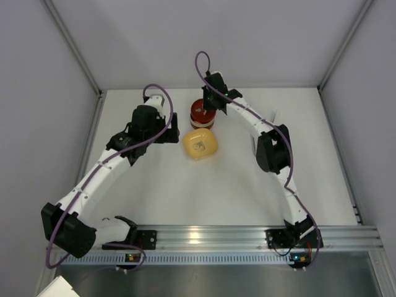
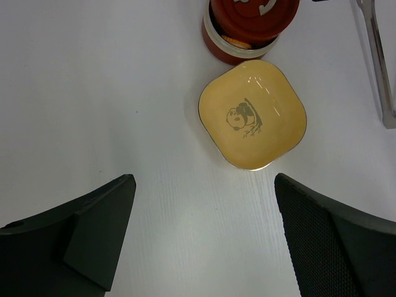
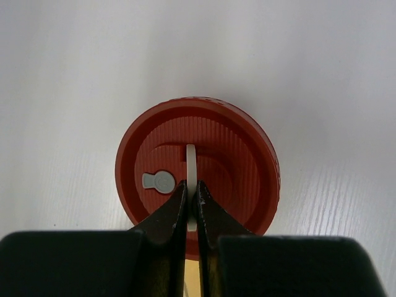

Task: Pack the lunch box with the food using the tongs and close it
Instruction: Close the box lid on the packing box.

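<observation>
You have the right tool [image 3: 192,189] closed on the white tab [image 3: 191,162] of the red lid [image 3: 244,167], over the lunch box [image 2: 216,47] just behind the yellow dish [image 2: 252,114], and the left tool [image 2: 204,182] wide open.

Red lid [image 2: 247,15] askew over tin [image 2: 224,59], orange food [image 2: 238,42] inside; silver tongs [image 2: 378,62] flat nearby

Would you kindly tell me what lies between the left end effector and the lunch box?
The yellow panda dish sits between the open left end effector and the lunch box, clearest in the left wrist view.
</observation>
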You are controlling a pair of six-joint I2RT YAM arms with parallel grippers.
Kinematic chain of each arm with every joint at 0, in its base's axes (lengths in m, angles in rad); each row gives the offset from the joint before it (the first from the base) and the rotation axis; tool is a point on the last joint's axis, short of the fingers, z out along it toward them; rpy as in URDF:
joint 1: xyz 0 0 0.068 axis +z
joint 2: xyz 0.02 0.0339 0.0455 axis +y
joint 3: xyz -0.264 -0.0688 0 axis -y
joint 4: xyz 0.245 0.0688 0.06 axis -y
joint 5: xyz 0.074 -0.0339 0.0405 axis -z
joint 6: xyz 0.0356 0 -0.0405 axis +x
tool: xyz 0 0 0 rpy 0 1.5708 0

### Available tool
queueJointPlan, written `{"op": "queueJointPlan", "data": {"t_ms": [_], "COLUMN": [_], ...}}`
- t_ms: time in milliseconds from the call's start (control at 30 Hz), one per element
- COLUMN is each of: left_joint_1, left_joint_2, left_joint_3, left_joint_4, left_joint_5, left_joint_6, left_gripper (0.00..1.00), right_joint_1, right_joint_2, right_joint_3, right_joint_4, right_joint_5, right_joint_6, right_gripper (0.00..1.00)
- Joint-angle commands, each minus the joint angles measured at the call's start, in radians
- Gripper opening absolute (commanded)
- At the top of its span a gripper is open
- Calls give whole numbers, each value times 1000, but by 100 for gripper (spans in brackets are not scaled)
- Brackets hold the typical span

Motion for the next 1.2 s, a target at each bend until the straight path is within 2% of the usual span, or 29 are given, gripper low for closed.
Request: {"op": "queueJointPlan", "data": {"t_ms": [0, 700, 1167], "left_joint_1": [1, 1, 1], "left_joint_2": [-8, -5, -3], "left_joint_3": [-2, -2, -1], "left_joint_4": [10, 10, 10], "left_joint_5": [-7, -5, -4], "left_joint_6": [0, 0, 1], "left_gripper": [99, 99, 99], "right_joint_1": [-16, -13, -16], "right_joint_2": [20, 25, -27], "right_joint_3": [51, 12, -72], "right_joint_4": [45, 64, 45], "right_joint_5": [-3, -127, -74], "right_joint_6": [8, 44, 32], "right_gripper": [0, 0, 0]}}
